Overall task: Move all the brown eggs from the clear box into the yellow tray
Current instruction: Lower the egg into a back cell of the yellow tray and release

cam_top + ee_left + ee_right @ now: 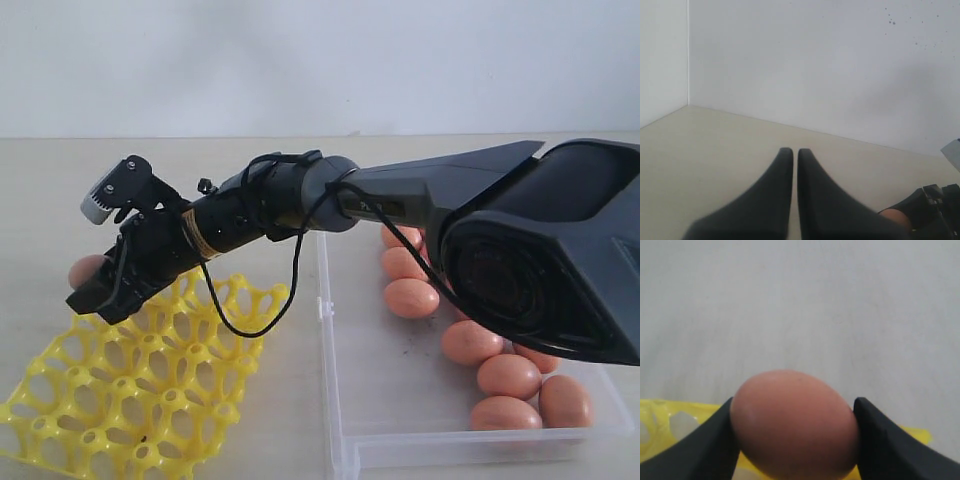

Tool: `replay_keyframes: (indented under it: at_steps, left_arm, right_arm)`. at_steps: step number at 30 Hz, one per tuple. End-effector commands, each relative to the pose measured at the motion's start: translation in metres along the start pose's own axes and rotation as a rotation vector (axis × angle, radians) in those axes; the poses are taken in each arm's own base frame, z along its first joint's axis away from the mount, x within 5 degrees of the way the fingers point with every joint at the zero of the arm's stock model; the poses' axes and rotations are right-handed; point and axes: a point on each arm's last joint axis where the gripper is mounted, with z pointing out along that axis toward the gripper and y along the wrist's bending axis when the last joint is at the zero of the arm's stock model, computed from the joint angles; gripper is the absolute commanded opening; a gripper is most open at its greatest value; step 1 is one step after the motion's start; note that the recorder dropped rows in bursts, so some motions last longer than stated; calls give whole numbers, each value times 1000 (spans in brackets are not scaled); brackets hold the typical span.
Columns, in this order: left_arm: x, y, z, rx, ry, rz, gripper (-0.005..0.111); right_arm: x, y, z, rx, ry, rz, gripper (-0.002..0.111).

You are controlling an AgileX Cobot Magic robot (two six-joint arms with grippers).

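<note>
the right jaws are closed on one brown egg (795, 425), a dark finger (700, 445) pressed against each side of it, so they stand about an egg's width apart. in the exterior view this held egg (88, 268) sits at the far left corner of the yellow tray (150, 400), over its back edge. whether it touches the plastic cannot be told. the right wrist view shows yellow grid just under and behind the egg.

the right arm (300, 200) reaches across from the clear box (375, 370) to the tray, and a black cable (250, 325) hangs from it in a loop over the tray's right edge. the tray lies flat on the pale desk (295, 410).

the clear box is just right of the tray, with a narrow strip of desk between them. the rest of the brown eggs (508, 376) lie inside it in a loose line along the side away from the tray, and the arm hides some of them. the box floor nearer the tray is bare, with a few dark specks.

the left jaws are nearly together, only a thin slit between the two fingers (775, 200), with nothing in them. they are held above bare desk, facing the white wall (815, 60).
</note>
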Motion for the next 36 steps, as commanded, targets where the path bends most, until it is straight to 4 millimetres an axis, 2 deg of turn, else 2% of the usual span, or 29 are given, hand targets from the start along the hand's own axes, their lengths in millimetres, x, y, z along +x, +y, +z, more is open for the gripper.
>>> replay_keyframes:
  at_steps: [1, 5, 9, 21, 31, 33, 36]
  left_arm:
    - [-2, 0, 0, 0, -17, -18, 4]
    - [-1, 0, 0, 0, -15, -18, 4]
    - [-1, 0, 0, 0, -15, -18, 4]
    - [-2, 0, 0, 0, -17, -18, 4]
    - [-1, 0, 0, 0, -15, -18, 4]
    - [-1, 0, 0, 0, -15, -18, 4]
    - [-1, 0, 0, 0, -15, -18, 4]
  right_arm:
    - [-7, -1, -5, 15, -13, -21, 0]
    - [8, -5, -5, 97, 35, -38, 0]
    - [19, -4, -4, 104, 64, -36, 0]
    - [5, -8, -12, 175, 51, -77, 0]
    - [3, -7, -13, 169, 46, -73, 0]
    - [3, -7, -13, 166, 46, -73, 4]
    - [3, -7, -13, 163, 45, -64, 17]
